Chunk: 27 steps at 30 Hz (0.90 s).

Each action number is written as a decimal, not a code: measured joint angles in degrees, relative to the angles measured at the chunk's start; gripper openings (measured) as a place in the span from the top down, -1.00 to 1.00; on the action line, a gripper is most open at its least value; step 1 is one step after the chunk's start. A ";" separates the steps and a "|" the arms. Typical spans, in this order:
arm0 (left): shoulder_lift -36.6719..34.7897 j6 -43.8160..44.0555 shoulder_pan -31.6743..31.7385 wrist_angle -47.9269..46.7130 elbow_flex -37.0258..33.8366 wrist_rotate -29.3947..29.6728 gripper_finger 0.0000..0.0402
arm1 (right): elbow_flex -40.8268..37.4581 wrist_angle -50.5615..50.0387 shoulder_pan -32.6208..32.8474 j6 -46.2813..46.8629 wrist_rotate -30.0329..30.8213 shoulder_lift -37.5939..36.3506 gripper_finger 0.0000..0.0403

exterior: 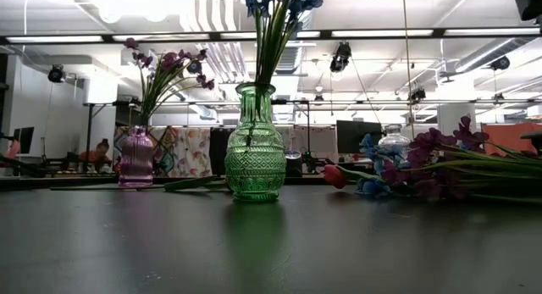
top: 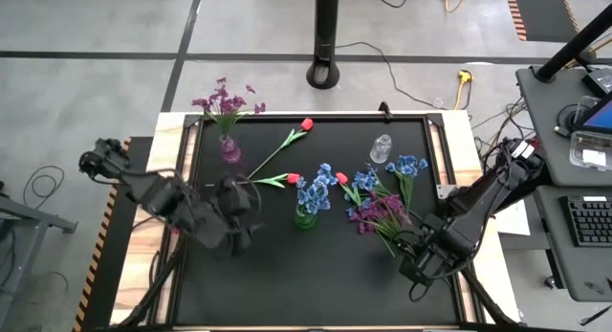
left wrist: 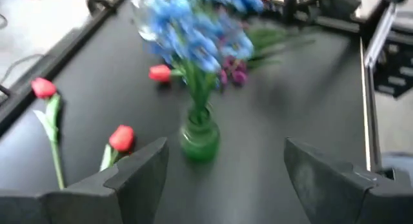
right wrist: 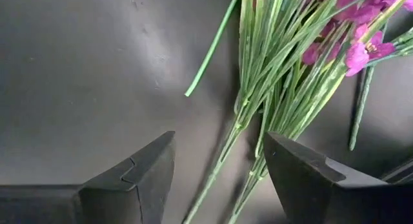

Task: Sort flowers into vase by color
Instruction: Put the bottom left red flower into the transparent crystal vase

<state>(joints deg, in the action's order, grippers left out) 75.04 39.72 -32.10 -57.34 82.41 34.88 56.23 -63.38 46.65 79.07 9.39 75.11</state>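
My left gripper (top: pixel 249 213) (left wrist: pixel 226 166) hovers open left of the green vase (top: pixel 305 217) (left wrist: pixel 199 137), which stands upright holding blue flowers (left wrist: pixel 193 37). A purple vase (top: pixel 230 148) with purple flowers stands at the far left. Red tulips (top: pixel 306 124) (top: pixel 293 179) (top: pixel 341 178) lie flat on the mat. A heap of purple flowers (top: pixel 378 215) and blue flowers (top: pixel 409 166) lies on the right. My right gripper (top: pixel 409 244) (right wrist: pixel 219 166) is open over the purple flowers' green stems (right wrist: pixel 258 121), a finger on either side.
A small clear glass vase (top: pixel 381 148) stands near the far edge. The black mat (top: pixel 316 284) has a raised frame (top: pixel 191 121). The mat's near half is bare. Beyond the right edge a desk holds a keyboard (top: pixel 585 222).
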 joint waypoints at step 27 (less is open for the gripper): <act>26.18 0.19 -6.99 -10.08 -0.07 -1.56 -0.31 | -0.02 3.87 -0.04 -7.77 6.63 -0.07 -0.41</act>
<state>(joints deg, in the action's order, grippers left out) 101.21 39.91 -39.10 -67.42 82.35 33.32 56.21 -59.52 46.61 71.30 16.02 75.05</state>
